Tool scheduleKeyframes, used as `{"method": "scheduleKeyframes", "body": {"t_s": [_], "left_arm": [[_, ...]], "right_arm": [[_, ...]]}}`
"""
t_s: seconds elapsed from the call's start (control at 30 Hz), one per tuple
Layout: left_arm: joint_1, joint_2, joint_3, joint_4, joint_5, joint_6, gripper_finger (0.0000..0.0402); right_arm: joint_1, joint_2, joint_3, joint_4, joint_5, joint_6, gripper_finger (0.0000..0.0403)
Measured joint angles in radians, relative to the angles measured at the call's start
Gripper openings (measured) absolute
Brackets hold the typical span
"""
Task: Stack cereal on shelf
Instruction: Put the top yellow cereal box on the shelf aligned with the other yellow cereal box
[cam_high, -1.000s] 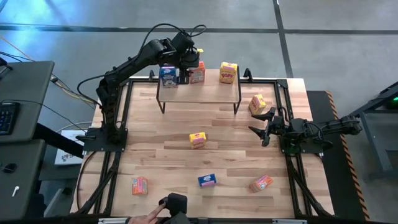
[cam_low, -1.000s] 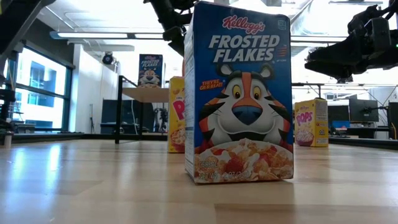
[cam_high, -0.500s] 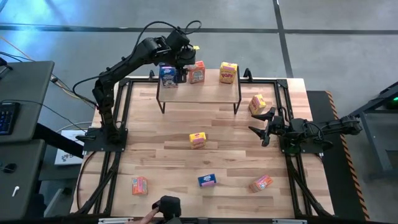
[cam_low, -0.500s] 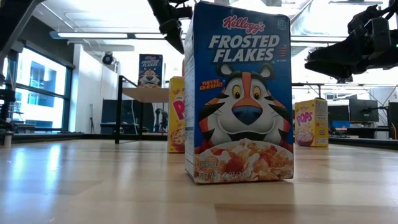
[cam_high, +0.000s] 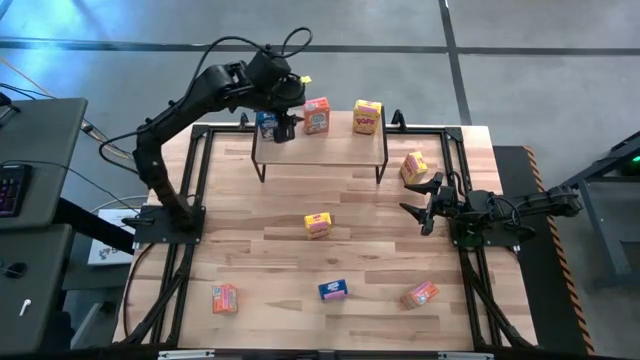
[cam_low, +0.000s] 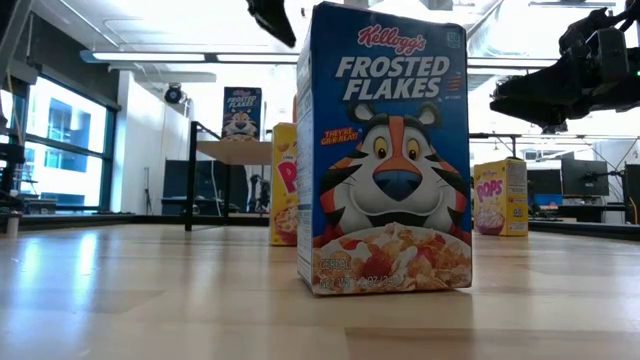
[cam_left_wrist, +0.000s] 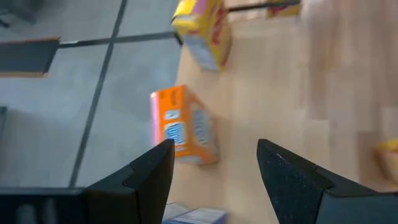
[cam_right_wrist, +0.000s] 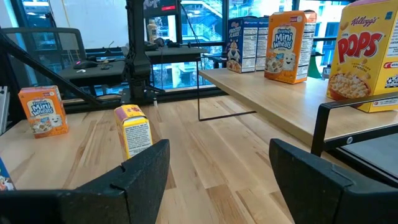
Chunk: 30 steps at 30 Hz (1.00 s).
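Left tool (cam_high: 288, 128) is seen empty, jaws parted, above the shelf's (cam_high: 345, 148) left end beside the blue boxes (cam_high: 266, 122). Shelf holds four boxes: two blue, orange-red (cam_high: 317, 116), yellow (cam_high: 367, 116). Right tool (cam_high: 415, 213) is parked, parted, empty; the nearest loose yellow box (cam_high: 414, 166) lies just beyond it, toward the shelf. Four more boxes are left on the bench (cam_high: 260, 250).

Blue boxes on shelf (cam_high: 268, 124) partly hidden under left gripper (cam_high: 283, 128) in high view. Left wrist view blurred; blue boxes (cam_left_wrist: 194, 215) cut by edge. Low view: big Frosted Flakes box (cam_low: 385, 150) hides most of yellow box (cam_low: 284, 184) behind. Most box prints in high view too small to read.
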<state>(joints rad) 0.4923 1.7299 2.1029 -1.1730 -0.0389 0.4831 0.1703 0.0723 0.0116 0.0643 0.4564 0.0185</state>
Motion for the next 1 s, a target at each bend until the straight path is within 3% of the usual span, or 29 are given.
{"method": "scheduleKeyframes", "body": {"t_s": [0.37,0.53,0.77,1.0], "left_arm": [[-0.096,-0.072,-0.052,-0.113,0.006,-0.163,0.0221],[-0.131,-0.183,-0.251,-0.081,0.005,-0.218,0.0221],[-0.189,-0.412,-0.597,0.136,0.002,-0.323,0.0221],[-0.263,-0.596,-0.844,0.274,-0.028,-0.447,0.0221]], "right_arm": [[0.000,0.000,0.000,0.000,0.000,0.000,0.0268],[0.000,0.000,0.000,0.000,0.000,0.000,0.0268],[0.000,0.000,0.000,0.000,0.000,0.000,0.0268],[0.000,0.000,0.000,0.000,0.000,0.000,0.0268]]}}
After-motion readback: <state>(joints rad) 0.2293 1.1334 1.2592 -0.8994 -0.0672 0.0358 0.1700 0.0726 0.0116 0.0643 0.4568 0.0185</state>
